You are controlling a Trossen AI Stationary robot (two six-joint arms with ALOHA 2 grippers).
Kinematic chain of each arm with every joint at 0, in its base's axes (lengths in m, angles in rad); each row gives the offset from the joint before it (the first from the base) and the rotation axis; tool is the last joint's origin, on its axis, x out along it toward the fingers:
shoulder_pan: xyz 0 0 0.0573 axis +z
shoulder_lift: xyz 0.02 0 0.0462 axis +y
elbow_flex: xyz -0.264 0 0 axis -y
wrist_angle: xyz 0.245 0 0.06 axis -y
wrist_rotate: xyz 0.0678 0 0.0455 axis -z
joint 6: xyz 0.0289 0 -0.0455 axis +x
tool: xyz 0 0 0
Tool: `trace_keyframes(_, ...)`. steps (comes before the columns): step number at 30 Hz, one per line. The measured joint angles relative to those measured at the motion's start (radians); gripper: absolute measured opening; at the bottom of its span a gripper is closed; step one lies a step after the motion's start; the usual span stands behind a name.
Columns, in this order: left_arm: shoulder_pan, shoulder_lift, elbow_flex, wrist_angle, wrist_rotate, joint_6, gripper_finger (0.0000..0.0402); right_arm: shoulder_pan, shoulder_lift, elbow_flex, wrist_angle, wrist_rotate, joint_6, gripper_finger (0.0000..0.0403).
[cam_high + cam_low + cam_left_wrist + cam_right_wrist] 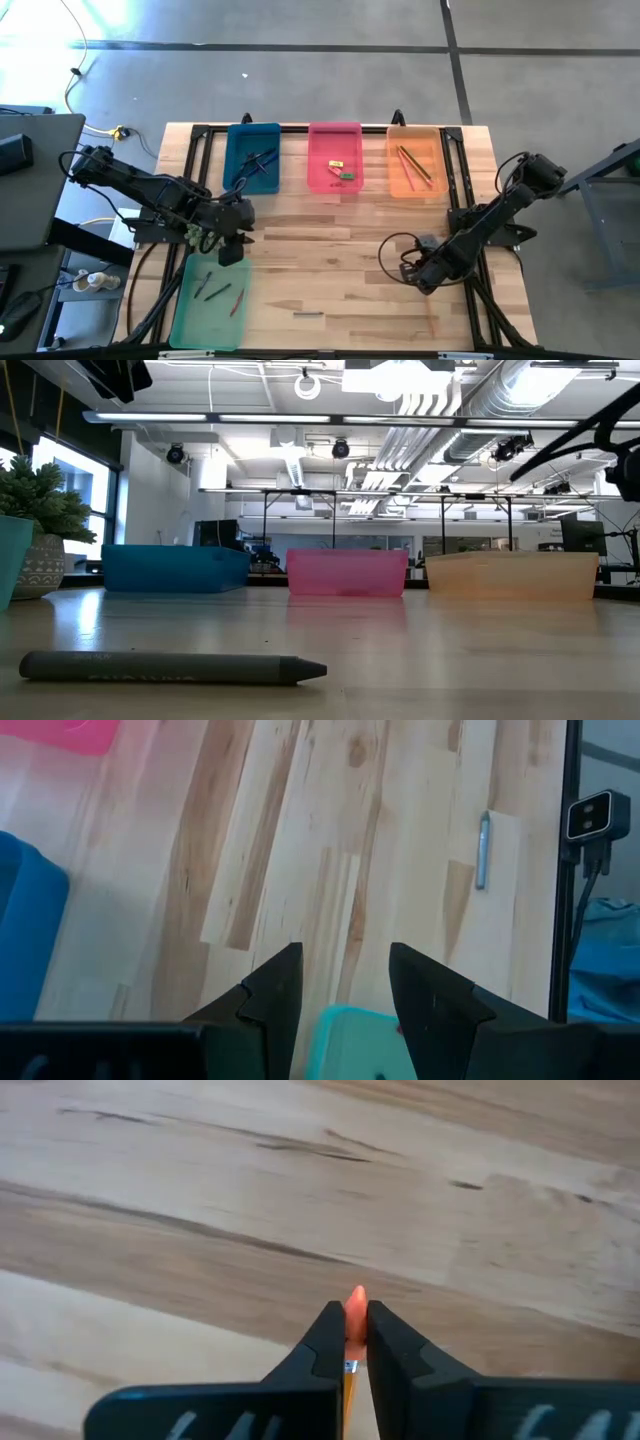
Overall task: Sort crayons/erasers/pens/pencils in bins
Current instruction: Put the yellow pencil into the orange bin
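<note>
My right gripper (425, 280) is near the table's right edge, pointing down and shut on an orange pencil (356, 1298). My left gripper (232, 250) hangs open and empty over the far end of the green bin (205, 310), which holds a few crayons (222, 293). A dark grey crayon (308, 314) lies flat on the wood near the front edge, also in the low view (170, 667) and the left wrist view (483, 850). Along the far edge stand the blue bin (240, 175) with pens, the pink bin (322, 175) with erasers and the orange bin (400, 180) with pencils. My right gripper pinches the pencil between its two fingertips, on the orange end (356, 1296), whose tip pokes out past them. The fingers come from above, pointing down. A yellow bit of the shaft (349, 1372) runs back between the fingers; the rest shows in the high view, running toward the front edge.
Black frame rails (455, 190) run along the table's left and right sides. Bare wood lies between the far row of bins and the front edge. A camera on a black post (597, 815) stands at the table's front edge.
</note>
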Motion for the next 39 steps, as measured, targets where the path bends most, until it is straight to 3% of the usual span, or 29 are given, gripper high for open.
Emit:
trace_keyframes(21, 0.001, 0.000, 0.000, 0.000, -0.002, 0.000, 0.0138, -0.022, -0.001, 0.130, -0.001, 0.259, -0.011, 0.0003)
trace_keyframes(34, 0.002, 0.000, 0.000, 0.000, -0.013, 0.031, 0.0138, -0.176, -0.002, 0.244, -0.008, 0.409, -0.236, 0.0003)
trace_keyframes(39, 0.002, 0.001, 0.000, -0.001, -0.064, 0.034, 0.0143, -0.259, -0.002, 0.305, -0.046, 0.477, -0.362, 0.0003)
